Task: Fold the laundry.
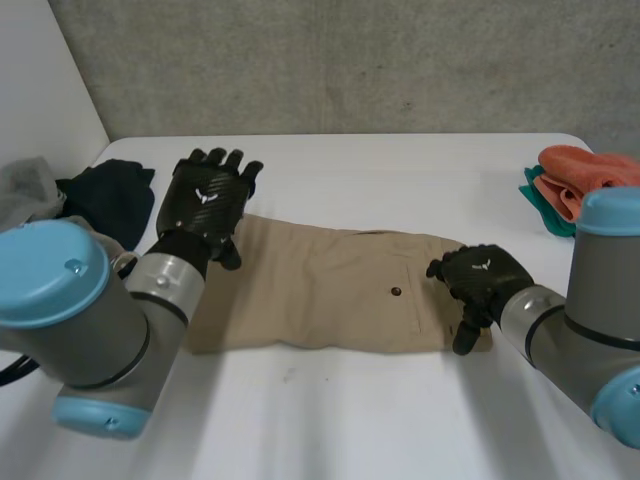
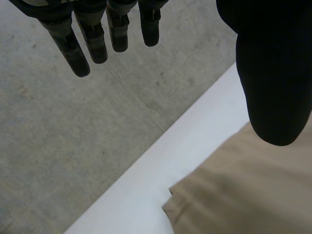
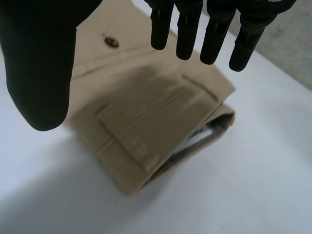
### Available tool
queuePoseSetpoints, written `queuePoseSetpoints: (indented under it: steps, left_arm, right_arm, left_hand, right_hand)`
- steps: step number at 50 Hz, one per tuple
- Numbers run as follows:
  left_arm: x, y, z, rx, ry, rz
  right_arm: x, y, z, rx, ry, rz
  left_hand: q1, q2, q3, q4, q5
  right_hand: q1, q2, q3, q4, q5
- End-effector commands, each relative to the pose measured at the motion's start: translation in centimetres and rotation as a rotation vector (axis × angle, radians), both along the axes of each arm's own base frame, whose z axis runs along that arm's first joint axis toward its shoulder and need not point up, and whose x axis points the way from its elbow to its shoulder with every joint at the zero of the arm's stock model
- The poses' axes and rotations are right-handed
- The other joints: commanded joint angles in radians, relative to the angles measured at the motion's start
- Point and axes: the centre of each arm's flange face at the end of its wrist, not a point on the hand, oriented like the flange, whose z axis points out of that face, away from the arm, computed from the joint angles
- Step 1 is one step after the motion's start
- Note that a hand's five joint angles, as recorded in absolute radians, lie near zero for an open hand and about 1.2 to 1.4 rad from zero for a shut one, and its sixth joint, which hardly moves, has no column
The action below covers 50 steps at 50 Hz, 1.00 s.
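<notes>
Khaki trousers (image 1: 330, 290), middle of table (image 1: 400, 165): left hand (image 1: 205, 205) and right hand (image 1: 480, 280) spread, empty, at either end; a single-layer grab risks skewing the fold.

A white table (image 1: 400, 160) stands before a grey concrete wall (image 1: 350, 60).

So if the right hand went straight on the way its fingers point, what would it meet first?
Most likely the tan trousers: the right hand points its open fingers at their folded waistband end, by the button. How high it hangs above the cloth is unclear.
</notes>
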Motion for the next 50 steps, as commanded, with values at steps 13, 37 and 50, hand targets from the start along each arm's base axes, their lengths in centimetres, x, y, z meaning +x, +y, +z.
queuePoseSetpoints:
  steps: [13, 37, 50]
  left_arm:
    - [0.2, 1.2, -0.6, 0.030, -0.003, -0.005]
    - [3.1, 1.8, 1.0, 0.027, 0.044, 0.060]
    - [4.4, 1.5, 0.9, 0.062, 0.061, 0.106]
  right_arm:
    - [-1.7, -2.1, -2.6, -0.081, 0.011, -0.063]
    - [3.3, 0.8, 4.7, -0.627, 0.335, 0.207]
    - [14.5, 13.4, -2.9, -0.776, 0.218, 0.984]
  left_hand:
    - [-0.014, -0.031, -0.035, -0.027, -0.048]
    - [-0.014, -0.031, -0.035, -0.027, -0.048]
    - [-0.014, -0.031, -0.035, -0.027, -0.048]
  right_hand:
    - [1.057, 1.070, 1.054, 1.054, 1.045]
    - [1.057, 1.070, 1.054, 1.054, 1.045]
    - [0.563, 0.576, 0.559, 0.559, 0.551]
